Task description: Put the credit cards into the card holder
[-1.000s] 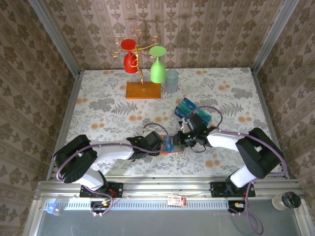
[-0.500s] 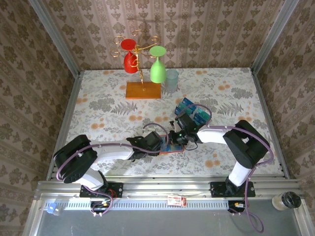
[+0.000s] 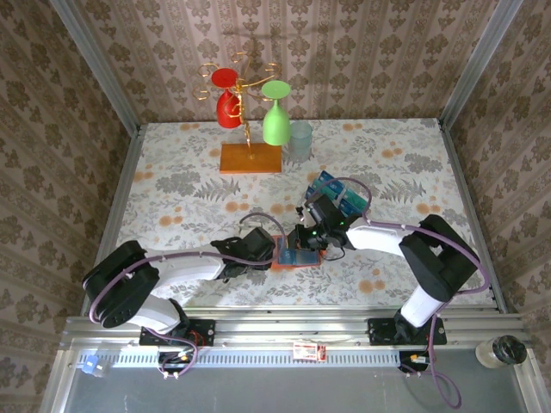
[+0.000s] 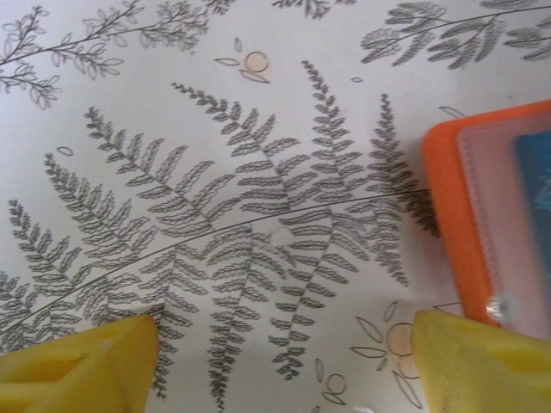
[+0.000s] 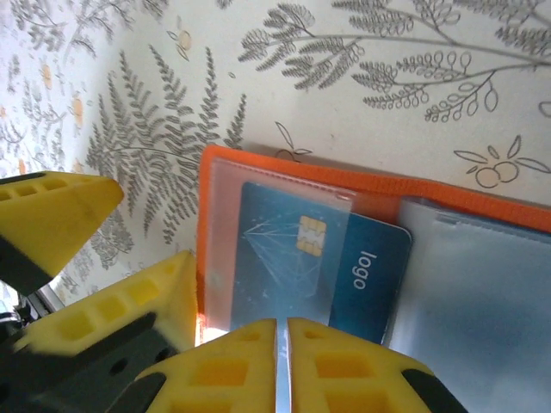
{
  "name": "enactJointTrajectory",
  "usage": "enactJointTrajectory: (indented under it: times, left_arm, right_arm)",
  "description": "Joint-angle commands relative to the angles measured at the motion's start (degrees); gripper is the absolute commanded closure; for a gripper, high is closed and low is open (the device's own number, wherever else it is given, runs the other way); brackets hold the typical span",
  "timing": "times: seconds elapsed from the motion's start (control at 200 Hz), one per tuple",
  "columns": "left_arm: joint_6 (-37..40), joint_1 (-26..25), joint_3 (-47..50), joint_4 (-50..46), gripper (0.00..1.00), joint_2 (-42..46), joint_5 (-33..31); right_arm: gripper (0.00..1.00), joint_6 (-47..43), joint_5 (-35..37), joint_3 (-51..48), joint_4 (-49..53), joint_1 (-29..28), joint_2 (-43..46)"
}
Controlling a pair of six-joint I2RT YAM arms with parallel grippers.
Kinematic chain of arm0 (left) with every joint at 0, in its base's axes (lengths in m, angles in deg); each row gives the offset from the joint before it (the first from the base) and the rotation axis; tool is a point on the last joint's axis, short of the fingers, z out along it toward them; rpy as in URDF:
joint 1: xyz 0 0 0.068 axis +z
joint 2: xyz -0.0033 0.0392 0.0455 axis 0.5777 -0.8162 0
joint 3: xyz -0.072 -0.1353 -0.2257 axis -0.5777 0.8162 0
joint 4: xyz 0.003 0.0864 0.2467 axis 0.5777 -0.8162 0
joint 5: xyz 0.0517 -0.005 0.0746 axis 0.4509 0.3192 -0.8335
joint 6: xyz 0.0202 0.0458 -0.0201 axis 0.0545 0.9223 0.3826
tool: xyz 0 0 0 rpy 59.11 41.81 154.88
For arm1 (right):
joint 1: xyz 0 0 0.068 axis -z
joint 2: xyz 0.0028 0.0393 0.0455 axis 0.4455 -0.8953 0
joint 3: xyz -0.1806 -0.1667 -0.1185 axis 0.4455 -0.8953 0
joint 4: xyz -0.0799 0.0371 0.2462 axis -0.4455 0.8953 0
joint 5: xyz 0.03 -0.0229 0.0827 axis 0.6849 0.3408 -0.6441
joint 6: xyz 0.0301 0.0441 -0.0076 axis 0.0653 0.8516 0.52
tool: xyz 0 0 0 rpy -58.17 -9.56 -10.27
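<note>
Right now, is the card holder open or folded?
Open: the card holder lies spread flat, inside facing up, with a blue card partly tucked in.

- The card holder [image 5: 225, 159] lies open and flat on the bench [image 3: 189, 189], near its front edge; it has an orange-red cover, a clear pocket on one half and a grey-blue pocket on the other.
- One teal-blue card [image 5: 366, 267], with a gold chip and a white "logo", sits partly inside the clear pocket, its end sticking out toward the fold.
- More blue and teal cards [image 3: 325, 182] sit grouped farther back, apparently on edge.
</note>
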Motion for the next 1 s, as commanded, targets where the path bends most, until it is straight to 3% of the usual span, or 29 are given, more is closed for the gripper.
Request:
enactJointTrajectory:
  times: [0.0,0.665,0.995]
  left_arm:
    - [0.14,0.56,0.68,-0.37,0.22,0.48,0.30]
    - [1.00,1.20,0.23,0.21,0.22,-0.63,1.00]
    - [2.15,5.28,-0.43,-2.05,0.20,6.56,3.50]
  right_arm:
    - [0.89,-1.57,3.05,1.42,4.42,0.12,0.56]
    - [0.91,-0.05,3.16,2.34,1.62,-2.14,-6.23]
    - [0.92,1.72,3.21,2.43,-0.11,-2.35,-7.22]
